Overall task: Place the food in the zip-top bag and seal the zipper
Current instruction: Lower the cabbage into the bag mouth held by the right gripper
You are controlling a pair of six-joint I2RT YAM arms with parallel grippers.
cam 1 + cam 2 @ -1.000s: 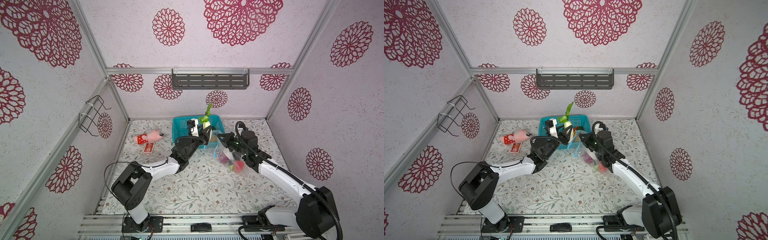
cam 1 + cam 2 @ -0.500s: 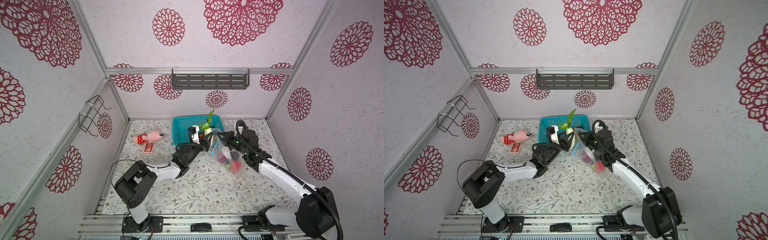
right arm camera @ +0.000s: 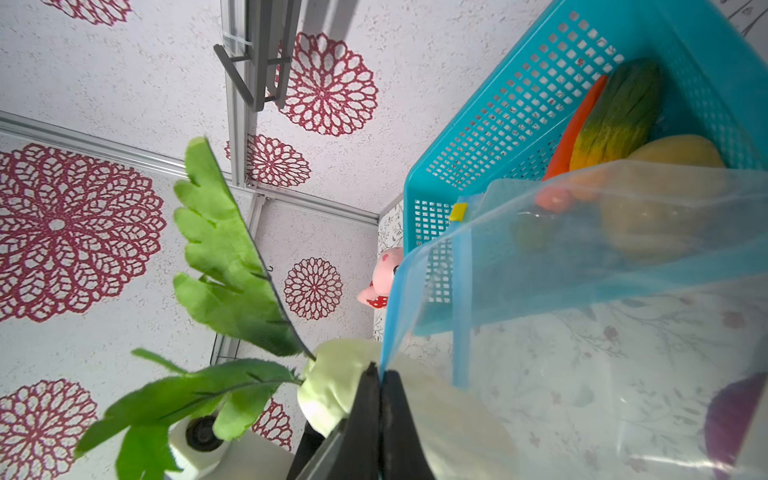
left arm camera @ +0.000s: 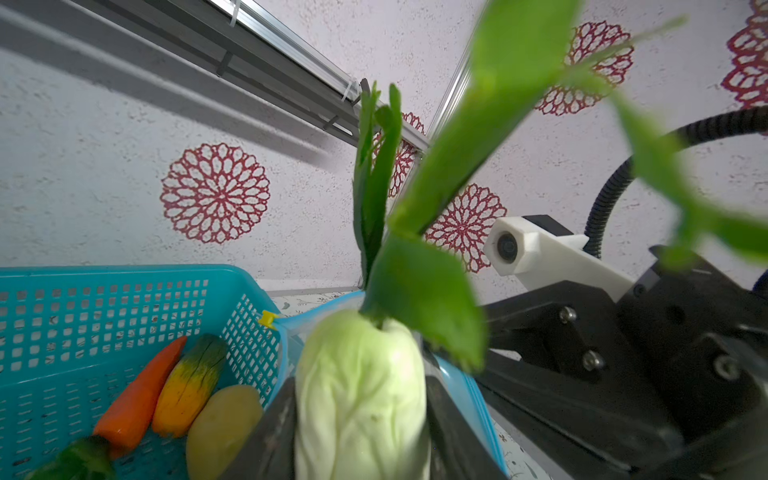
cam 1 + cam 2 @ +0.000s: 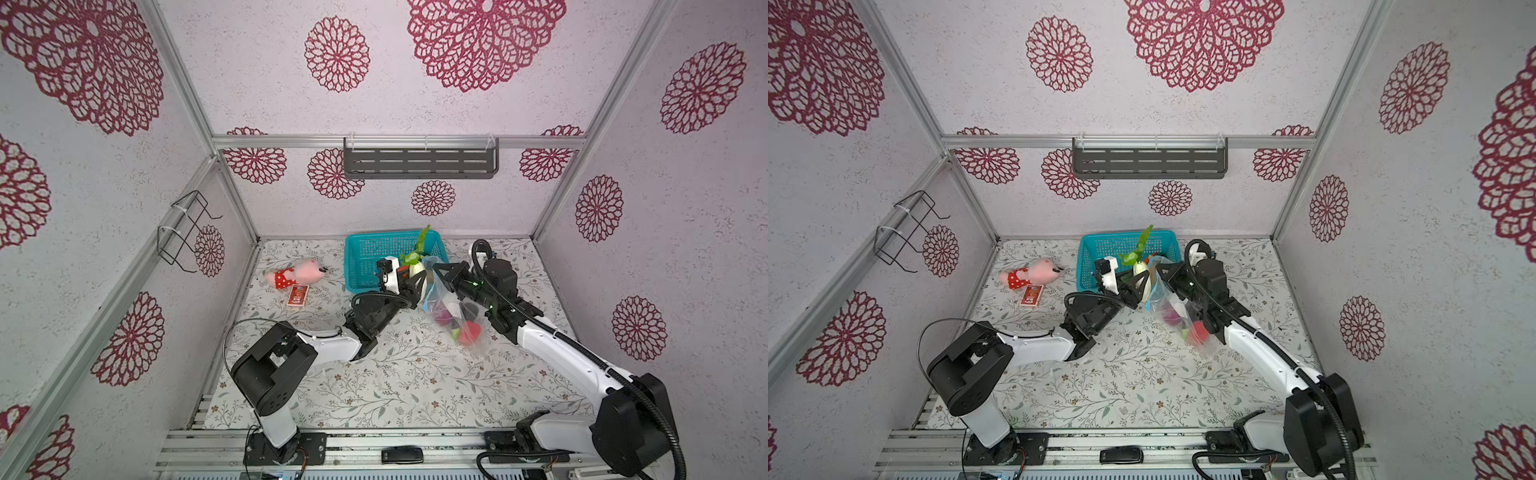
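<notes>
**A:** How far along is the bagging?

**B:** Partway, I'd judge. The zip-top bag (image 5: 451,307) already holds a purple onion (image 5: 444,318), a red pepper (image 5: 469,331) and a dark eggplant (image 5: 471,309). It hangs slanted, with its lower end down toward the counter (image 5: 395,374).

**A:** Who is holding it?

**B:** The right end effector (image 3: 380,386). Its jaws are pressed together on the bag's rim, right at the zipper (image 3: 399,291), and that keeps the mouth lifted beside the teal basket (image 5: 365,257).

**A:** And the left one?

**B:** The left end effector (image 4: 361,436) is clamped on a white toy vegetable with green leaves (image 4: 361,395), one finger on each side of the pale body. The vegetable sits at the bag's mouth, with the blue strip just beside it. I can't tell whether it has passed the rim yet.

**A:** What's left?

**B:** That vegetable has to go in. The basket then has a carrot (image 4: 139,390), a yellow-green vegetable (image 4: 189,386) and a yellow potato (image 4: 222,428) lying together, plus something dark green (image 4: 79,461) at the edge of the left wrist view.

**A:** And the seal?

**B:** Not done yet. The zipper gapes, and its yellow slider (image 3: 457,212) sits at one end.
</notes>
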